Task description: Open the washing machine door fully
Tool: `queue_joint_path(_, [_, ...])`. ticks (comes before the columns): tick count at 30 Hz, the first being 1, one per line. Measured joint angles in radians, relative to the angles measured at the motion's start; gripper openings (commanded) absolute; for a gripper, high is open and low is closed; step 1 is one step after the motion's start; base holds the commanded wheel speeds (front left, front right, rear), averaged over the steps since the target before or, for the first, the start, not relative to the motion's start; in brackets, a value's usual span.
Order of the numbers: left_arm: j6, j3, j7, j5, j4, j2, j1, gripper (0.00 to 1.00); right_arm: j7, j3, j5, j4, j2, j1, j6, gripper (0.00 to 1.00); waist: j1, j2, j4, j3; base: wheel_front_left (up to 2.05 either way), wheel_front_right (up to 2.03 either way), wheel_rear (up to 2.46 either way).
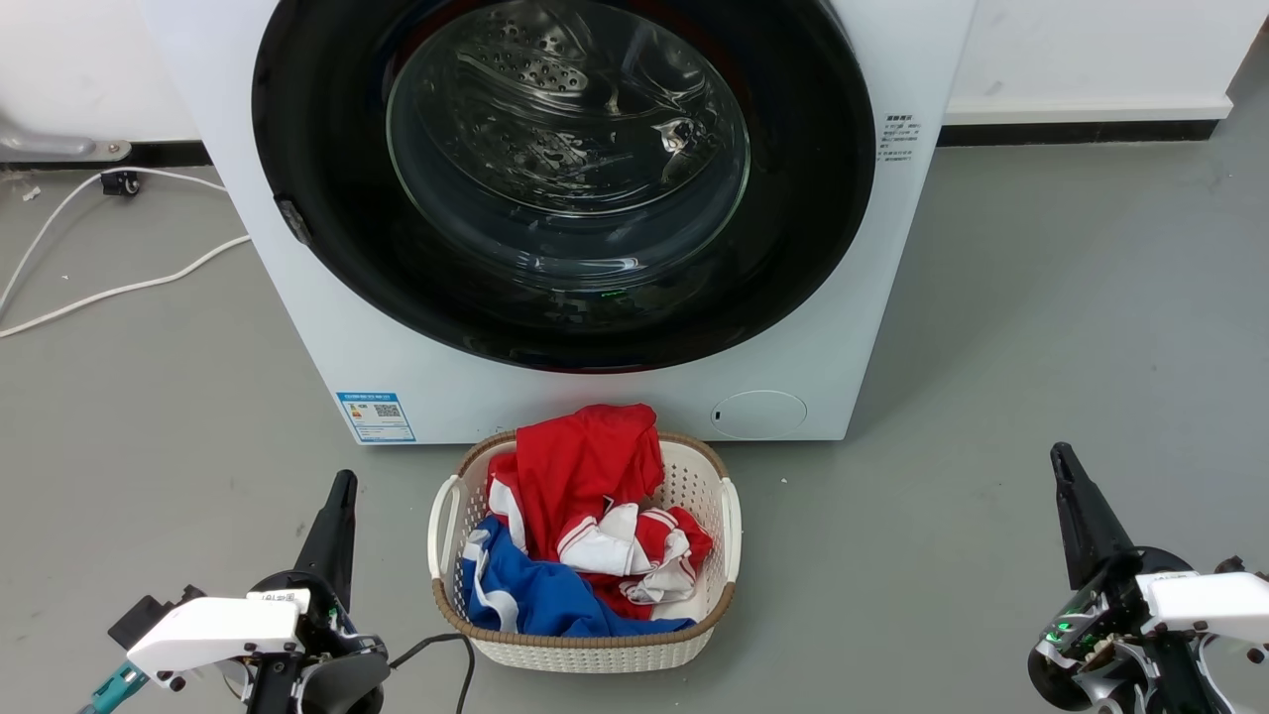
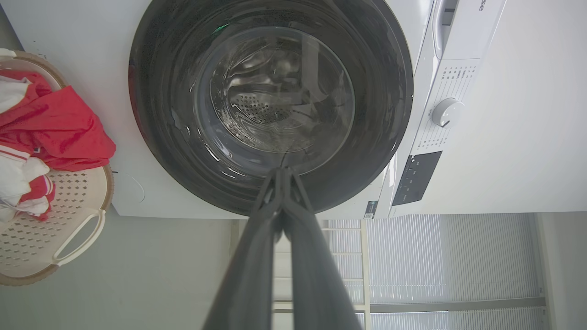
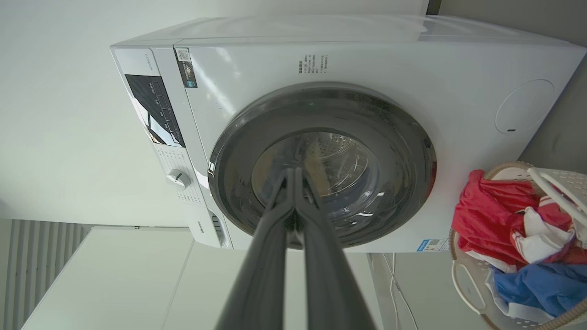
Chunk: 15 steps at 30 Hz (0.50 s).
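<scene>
Currently: washing machine door (image 1: 813,198), shut flush on front of washing machine (image 1: 595,397), nearly edge to edge. Judged rigid, hinged, fairly heavy; gloss slippery, glass fragile. Likely hold: notch (image 1: 292,220) at door's left edge. Tools: left gripper (image 1: 341,488), right gripper (image 1: 1063,461), fingers pressed together, empty, well apart from door.

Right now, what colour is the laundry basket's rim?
The basket rim is brown; the head view shows it best.
</scene>
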Motion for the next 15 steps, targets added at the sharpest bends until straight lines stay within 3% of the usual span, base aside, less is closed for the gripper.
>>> queue_joint_path(15, [0.000,0.001,0.001,0.000,0.000,0.000,0.000,0.00,0.000,-0.001,0.000,0.000,0.001,0.000,0.000,0.00,0.0000,0.0000,0.000,0.000,0.00,0.00,0.00])
